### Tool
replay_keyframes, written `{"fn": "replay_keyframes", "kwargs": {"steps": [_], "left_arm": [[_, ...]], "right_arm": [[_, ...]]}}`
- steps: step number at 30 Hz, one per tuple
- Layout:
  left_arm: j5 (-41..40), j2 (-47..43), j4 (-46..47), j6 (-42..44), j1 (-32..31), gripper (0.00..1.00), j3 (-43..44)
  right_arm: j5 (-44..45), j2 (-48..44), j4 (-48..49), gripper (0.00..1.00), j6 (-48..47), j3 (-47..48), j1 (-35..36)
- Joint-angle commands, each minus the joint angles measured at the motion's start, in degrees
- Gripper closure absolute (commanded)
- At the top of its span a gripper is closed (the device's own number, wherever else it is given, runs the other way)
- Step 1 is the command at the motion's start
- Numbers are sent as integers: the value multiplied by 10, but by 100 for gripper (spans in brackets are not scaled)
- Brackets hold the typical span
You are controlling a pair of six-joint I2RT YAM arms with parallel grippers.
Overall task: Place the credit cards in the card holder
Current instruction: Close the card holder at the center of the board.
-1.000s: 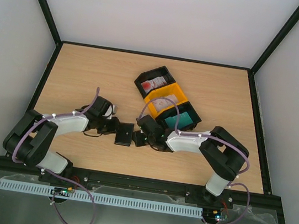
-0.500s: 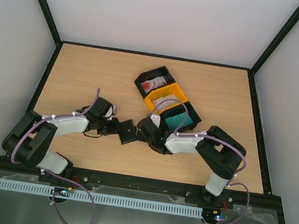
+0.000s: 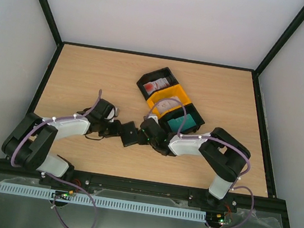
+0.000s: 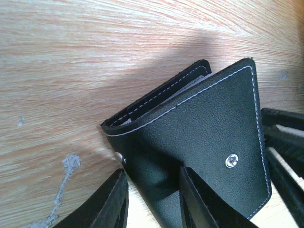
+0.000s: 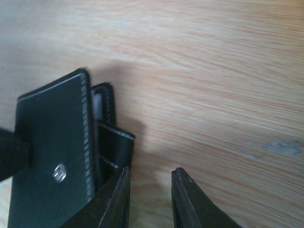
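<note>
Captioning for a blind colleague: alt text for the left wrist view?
A black stitched card holder, folded, with a silver snap on its flap, is gripped at its lower edge by the left gripper's two dark fingers above a wooden table. A pale strip shows inside its open edge.

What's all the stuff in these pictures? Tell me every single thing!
table: one, light wood, under everything
trays: three, in a row right of the middle: far black tray, yellow tray, near black tray
credit cards: number per pile unclear; white-and-red card in the far black tray, pale white card in the yellow tray, teal card in the near black tray
card holder: one, black with white stitching, between the two hands
left arm, right arm: two, black and white, near edge
left hand: black, closed on the card holder
right hand: black, open, beside the card holder
</note>
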Motion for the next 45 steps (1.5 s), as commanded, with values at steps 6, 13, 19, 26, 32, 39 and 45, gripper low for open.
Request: {"fn": "replay_keyframes", "kwargs": {"steps": [6, 13, 19, 26, 32, 39, 45], "left_arm": [[-19, 37, -19, 16, -9, 70, 22], [-35, 52, -23, 16, -36, 83, 18], [-65, 44, -28, 7, -45, 86, 6], [-86, 32, -39, 7, -44, 85, 8], [-73, 25, -43, 10, -44, 81, 22], [-62, -3, -46, -2, -44, 69, 31], [-56, -9, -36, -16, -44, 60, 28]], "right_arm": [[-73, 49, -13, 74, -149, 42, 0], [-28, 101, 54, 91, -43, 52, 1], [68, 103, 30, 97, 84, 43, -1], [97, 32, -21, 82, 161, -5, -39], [59, -30, -59, 65, 113, 5, -41], [-78, -52, -67, 60, 27, 13, -41], [-185, -37, -41, 60, -13, -1, -34]]}}
